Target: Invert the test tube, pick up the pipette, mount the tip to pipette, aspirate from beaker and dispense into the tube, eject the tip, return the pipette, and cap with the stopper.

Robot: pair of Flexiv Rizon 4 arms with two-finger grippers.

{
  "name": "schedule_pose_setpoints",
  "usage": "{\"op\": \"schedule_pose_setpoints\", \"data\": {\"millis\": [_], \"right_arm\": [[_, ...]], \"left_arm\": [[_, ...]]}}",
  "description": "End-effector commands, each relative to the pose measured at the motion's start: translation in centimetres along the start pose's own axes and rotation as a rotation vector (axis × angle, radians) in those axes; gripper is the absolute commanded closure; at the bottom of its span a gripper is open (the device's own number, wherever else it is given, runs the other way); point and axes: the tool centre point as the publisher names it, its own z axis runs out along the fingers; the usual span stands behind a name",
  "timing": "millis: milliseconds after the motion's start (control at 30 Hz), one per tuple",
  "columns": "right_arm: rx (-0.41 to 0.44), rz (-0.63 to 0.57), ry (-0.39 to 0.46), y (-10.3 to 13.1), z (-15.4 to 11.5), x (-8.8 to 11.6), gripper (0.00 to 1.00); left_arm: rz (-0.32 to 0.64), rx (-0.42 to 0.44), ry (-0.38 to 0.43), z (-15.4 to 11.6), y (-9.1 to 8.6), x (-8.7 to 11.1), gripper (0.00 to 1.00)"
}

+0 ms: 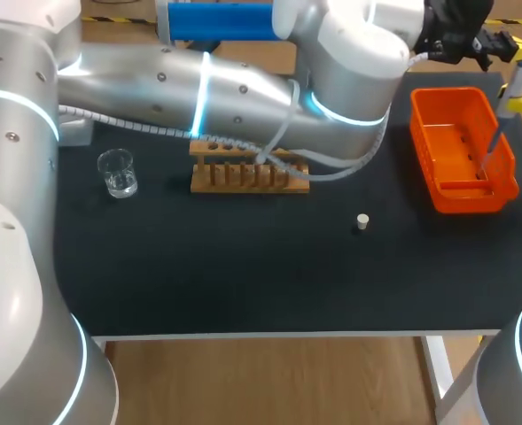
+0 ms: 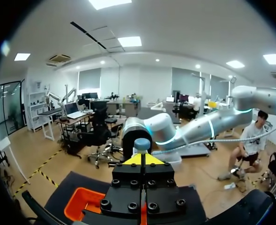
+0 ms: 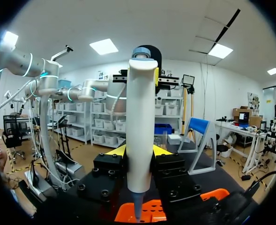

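My right gripper (image 1: 519,101) (image 3: 140,152) is shut on the white pipette (image 1: 519,71) (image 3: 141,126), which it holds upright over the orange bin (image 1: 463,190) (image 3: 212,193). The pipette's thin lower end (image 1: 489,152) points down into the bin. My left arm reaches across from the left. Its gripper (image 1: 494,42) (image 2: 141,160) is shut, with its yellow tips right at the pipette's blue-grey top button (image 2: 142,144). A glass beaker (image 1: 117,173) stands at the left of the mat. The small white stopper (image 1: 362,221) lies alone right of the middle.
A wooden tube rack (image 1: 247,173) stands at the back middle, partly crossed by my left arm's cables (image 1: 283,146). The black mat (image 1: 243,274) reaches the table's front edge.
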Motion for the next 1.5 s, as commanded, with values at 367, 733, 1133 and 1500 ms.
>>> {"op": "schedule_pose_setpoints", "data": {"millis": [367,733,1133,1500], "right_arm": [[0.002,-0.001,0.004,0.74,0.09,-0.11,1.00],[0.002,-0.001,0.004,0.74,0.09,-0.11,1.00],[0.002,-0.001,0.004,0.74,0.09,-0.11,1.00],[0.002,-0.001,0.004,0.74,0.09,-0.11,1.00]], "left_arm": [[-0.006,0.011,-0.001,0.67,1.23,-0.21,1.00],[-0.012,0.007,0.001,0.69,1.51,-0.23,1.00],[-0.010,-0.009,0.019,1.08,1.70,-0.25,1.00],[-0.003,0.019,-0.015,0.25,0.95,-0.51,1.00]]}}
